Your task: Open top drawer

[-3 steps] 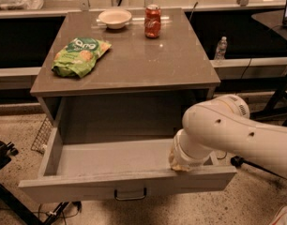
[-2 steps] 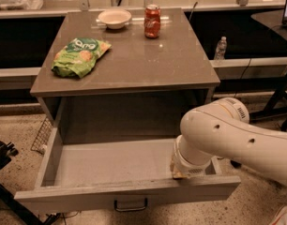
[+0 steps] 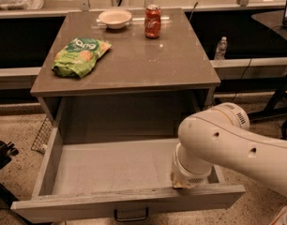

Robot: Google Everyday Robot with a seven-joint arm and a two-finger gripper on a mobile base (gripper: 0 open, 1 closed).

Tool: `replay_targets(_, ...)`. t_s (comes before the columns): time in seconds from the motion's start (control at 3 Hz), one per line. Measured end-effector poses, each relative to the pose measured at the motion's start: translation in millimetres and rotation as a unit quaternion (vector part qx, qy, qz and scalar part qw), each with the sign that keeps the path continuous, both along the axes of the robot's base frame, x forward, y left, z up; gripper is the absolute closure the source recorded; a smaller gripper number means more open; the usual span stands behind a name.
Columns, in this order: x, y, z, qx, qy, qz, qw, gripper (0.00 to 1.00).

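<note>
Speckled floor (image 3: pixel 19 137) surrounds extended top drawer (image 3: pixel 87 204); gripper (image 3: pixel 180 184) at its front rim.

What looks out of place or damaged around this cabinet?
Nothing stands out. The top drawer is pulled well out, the gripper is at its front wall, and the chip bag, bowl and can sit unspilled on the countertop.

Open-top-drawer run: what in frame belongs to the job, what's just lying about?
Job: wide matte grey top drawer, pulled well out; its small black bar handle; gripper at the drawer's front wall, right of centre, below the white arm.

Lying about: green snack bag, white bowl, red soda can, all on the grey tabletop; clear water bottle off to the right.
</note>
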State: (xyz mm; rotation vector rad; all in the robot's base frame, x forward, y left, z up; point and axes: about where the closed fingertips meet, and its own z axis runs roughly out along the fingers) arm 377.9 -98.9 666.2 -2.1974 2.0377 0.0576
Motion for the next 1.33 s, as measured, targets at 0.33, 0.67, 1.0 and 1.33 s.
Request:
replay_targets(0.33, -0.3, 0.0, 0.1, 0.0, 0.0, 0.0, 1.0, 0.51)
replay_targets(0.67, -0.7, 0.2, 0.3, -0.001, 0.0, 0.001, 1.0, 0.2)
replay_targets(1.0, -0.1, 0.2, 0.4, -0.001, -0.001, 0.001, 1.0, 0.0)
replay_targets(1.33, -0.1, 0.3, 0.4, -0.001, -0.001, 0.001, 1.0, 0.0)
